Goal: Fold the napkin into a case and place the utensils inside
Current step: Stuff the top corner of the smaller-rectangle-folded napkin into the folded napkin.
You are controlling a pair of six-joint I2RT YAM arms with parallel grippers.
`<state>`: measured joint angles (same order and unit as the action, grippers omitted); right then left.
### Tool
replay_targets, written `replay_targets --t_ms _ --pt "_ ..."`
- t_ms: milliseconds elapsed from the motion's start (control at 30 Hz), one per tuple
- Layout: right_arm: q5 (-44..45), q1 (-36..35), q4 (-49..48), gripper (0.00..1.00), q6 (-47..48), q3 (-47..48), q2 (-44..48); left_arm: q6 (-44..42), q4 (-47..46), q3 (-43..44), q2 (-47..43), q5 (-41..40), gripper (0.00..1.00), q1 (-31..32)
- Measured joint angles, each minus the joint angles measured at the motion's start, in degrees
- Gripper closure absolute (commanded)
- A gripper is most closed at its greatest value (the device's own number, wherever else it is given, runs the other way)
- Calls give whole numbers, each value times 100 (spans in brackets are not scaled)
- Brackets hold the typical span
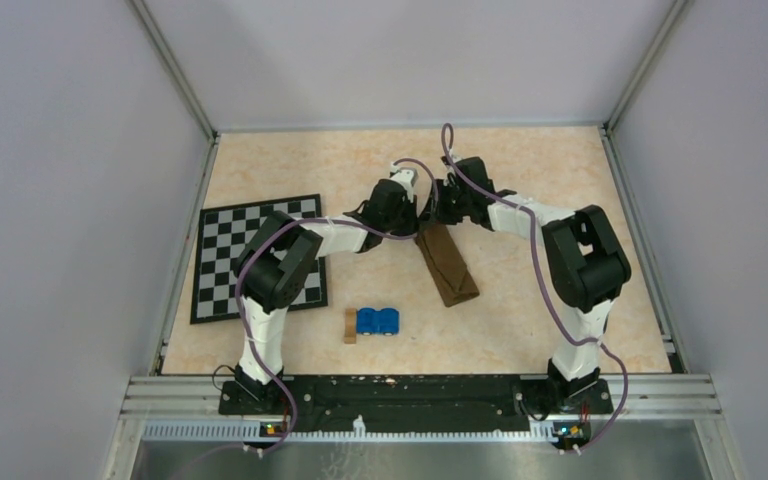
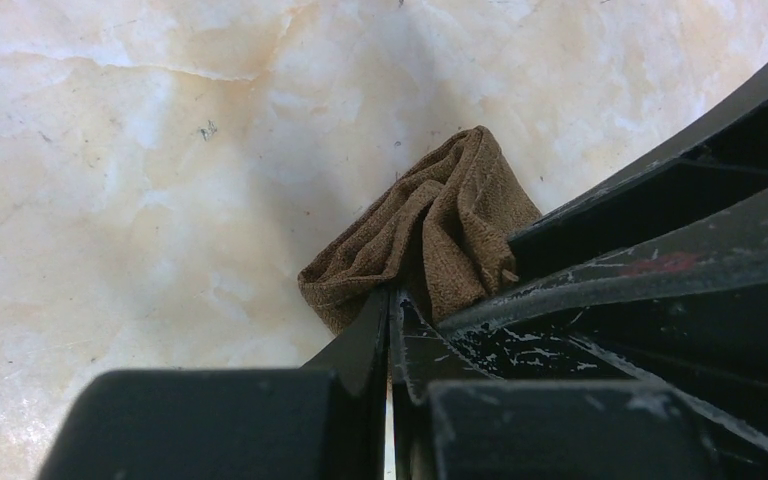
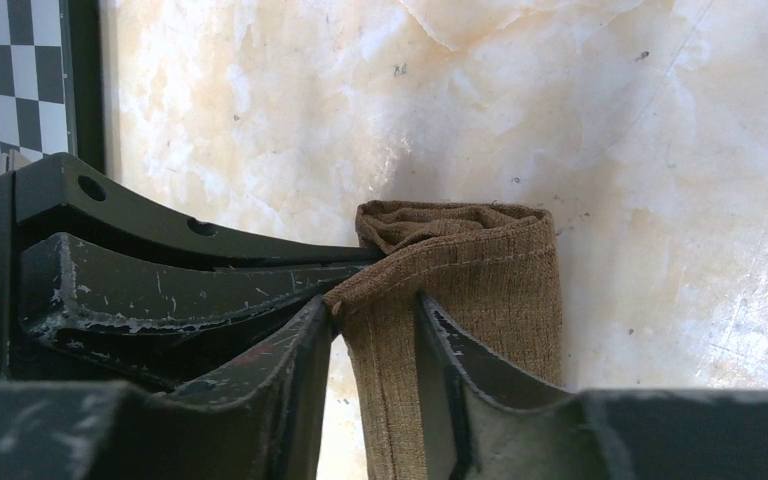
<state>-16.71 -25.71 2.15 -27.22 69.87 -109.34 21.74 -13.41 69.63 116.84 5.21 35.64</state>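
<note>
— Right gripper [image 3: 375, 340] first: what sits between its fingers?
— Brown cloth. The fingers are still closing on the far end of the case [image 1: 447, 262].
— And the left gripper [image 2: 393, 300]?
— Fingers together, pinching that same end from nine o'clock.
— Where does the case lie?
— Mid-table, running toward five o'clock, at three o'clock from the checkered mat [image 1: 250, 255].

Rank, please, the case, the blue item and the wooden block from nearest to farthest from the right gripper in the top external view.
1. case, its far end at the right gripper.
2. blue item, down and left of the case in this view.
3. wooden block, just beyond the blue item's left side.
</note>
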Motion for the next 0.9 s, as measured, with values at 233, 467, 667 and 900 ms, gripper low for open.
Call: replay_targets --t_ms 233,467,667,900 --pt "-37 -2 15 100 -24 0 -2 96 0 0 0 96 100 -31" --pt "-116 -2 28 100 -74 -127 -2 240 -229 -210 -76 299 100 -101" --pt "-136 -4 68 100 -157 -238 -2 260 -372 -417 -243 404 100 -105" --pt "-138 -4 94 100 -332 -238 -2 260 -485 -568 -358 442 100 -109"
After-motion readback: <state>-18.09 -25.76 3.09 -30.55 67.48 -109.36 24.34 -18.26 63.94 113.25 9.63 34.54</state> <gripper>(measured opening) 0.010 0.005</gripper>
